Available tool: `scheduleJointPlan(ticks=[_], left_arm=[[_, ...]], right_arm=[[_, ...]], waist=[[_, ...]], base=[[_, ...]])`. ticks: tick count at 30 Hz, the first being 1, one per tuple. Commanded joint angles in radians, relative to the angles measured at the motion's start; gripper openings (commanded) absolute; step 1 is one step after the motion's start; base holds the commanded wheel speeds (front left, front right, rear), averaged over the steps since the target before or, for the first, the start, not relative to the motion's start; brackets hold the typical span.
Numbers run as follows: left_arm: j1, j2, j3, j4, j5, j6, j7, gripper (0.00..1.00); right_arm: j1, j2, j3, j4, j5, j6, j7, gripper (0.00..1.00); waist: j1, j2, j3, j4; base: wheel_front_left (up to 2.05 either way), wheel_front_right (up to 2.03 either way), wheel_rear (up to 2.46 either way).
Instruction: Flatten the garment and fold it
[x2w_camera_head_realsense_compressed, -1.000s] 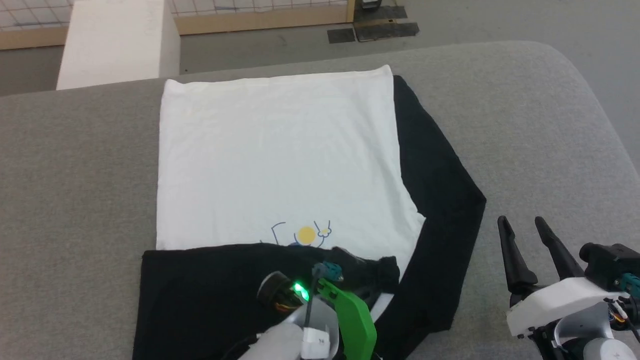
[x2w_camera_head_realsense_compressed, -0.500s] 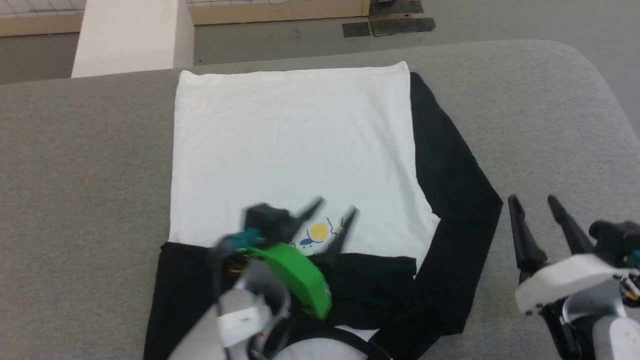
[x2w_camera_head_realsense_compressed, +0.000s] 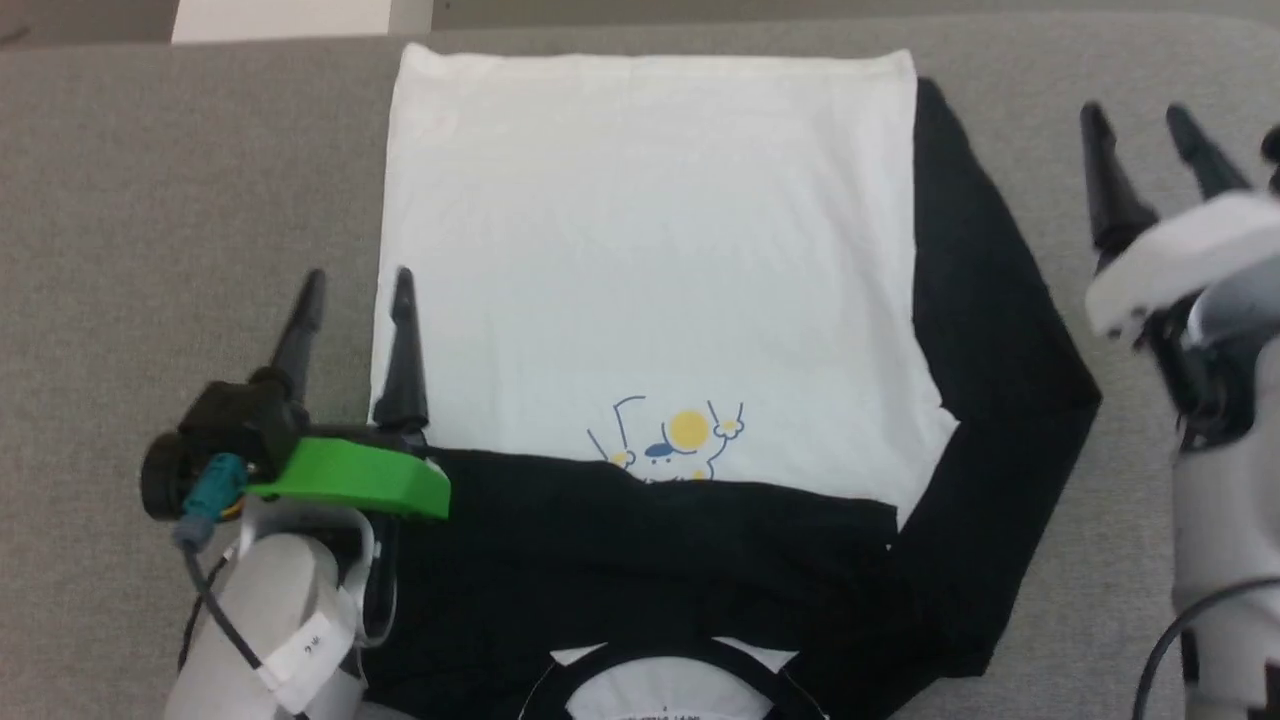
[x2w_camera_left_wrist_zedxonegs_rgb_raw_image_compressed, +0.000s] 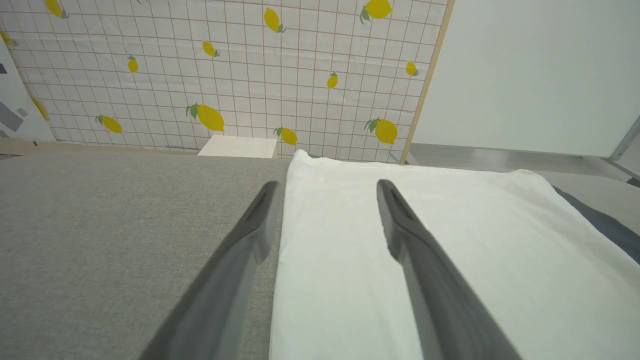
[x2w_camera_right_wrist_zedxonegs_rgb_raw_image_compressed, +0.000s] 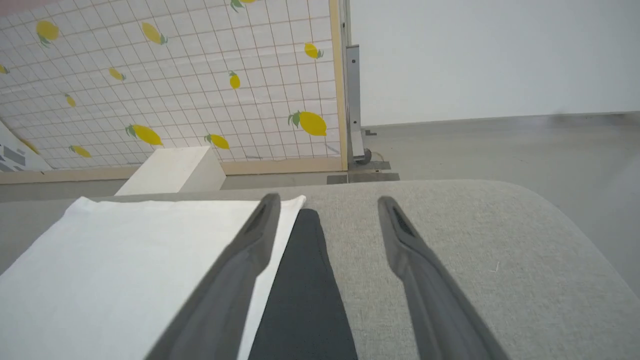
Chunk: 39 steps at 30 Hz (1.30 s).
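Observation:
The garment (x2w_camera_head_realsense_compressed: 640, 250) lies flat on the grey table (x2w_camera_head_realsense_compressed: 150, 180), white body spread away from me and the black neckband at the bottom edge. One black sleeve (x2w_camera_head_realsense_compressed: 620, 540) is folded across the chest, just below the small yellow-and-blue print (x2w_camera_head_realsense_compressed: 680, 435). The other black sleeve (x2w_camera_head_realsense_compressed: 990, 380) bends along the right side. My left gripper (x2w_camera_head_realsense_compressed: 355, 285) is open over the garment's left edge (x2w_camera_left_wrist_zedxonegs_rgb_raw_image_compressed: 300, 240), holding nothing. My right gripper (x2w_camera_head_realsense_compressed: 1135, 120) is open beside the right sleeve (x2w_camera_right_wrist_zedxonegs_rgb_raw_image_compressed: 305, 280), also holding nothing.
A white block (x2w_camera_right_wrist_zedxonegs_rgb_raw_image_compressed: 172, 172) stands on the floor beyond the table's far edge. A lemon-patterned grid wall (x2w_camera_left_wrist_zedxonegs_rgb_raw_image_compressed: 225, 75) rises behind it. Bare grey table (x2w_camera_right_wrist_zedxonegs_rgb_raw_image_compressed: 475, 250) stretches to the right of the garment and to its left (x2w_camera_left_wrist_zedxonegs_rgb_raw_image_compressed: 100, 225).
My left gripper let go of the black sleeve, opened and swung left to the garment's left edge. The sleeve now lies across the chest. The camera tilted down, closer to the garment.

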Motion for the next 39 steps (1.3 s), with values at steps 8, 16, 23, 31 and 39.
scheduleJointPlan(ticks=[8,16,23,31,39], left_arm=[[-0.034,-0.116,0.131,-0.087,0.111,-0.054,-0.007,1.00],[-0.051,-0.171,0.202,-0.082,0.161,-0.126,-0.007,1.00],[-0.054,-0.190,0.228,-0.060,0.186,-0.168,-0.007,1.00],[-0.045,-0.198,0.240,-0.032,0.195,-0.192,-0.007,1.00],[0.004,-0.200,0.267,-0.006,0.207,-0.198,-0.007,1.00]], right_arm=[[-0.271,-0.070,-0.075,0.238,-0.023,-0.001,0.156,1.00],[-0.367,-0.110,-0.028,0.342,-0.021,-0.001,0.316,1.00],[-0.375,-0.138,0.026,0.384,-0.053,-0.001,0.471,0.58],[-0.326,-0.162,0.006,0.333,-0.057,-0.001,0.514,0.00],[-0.203,-0.189,-0.107,0.243,-0.055,-0.001,0.304,0.00]], waist=[[0.0000,0.0103,0.224,0.127],[0.0000,0.0103,0.279,0.157],[0.0000,0.0103,0.285,0.157],[0.0000,0.0103,0.249,0.141],[0.0000,0.0103,0.130,0.103]], base=[[0.00,0.00,0.00],[0.00,0.00,0.00],[0.00,0.00,0.00],[0.00,0.00,0.00],[0.00,0.00,0.00]])
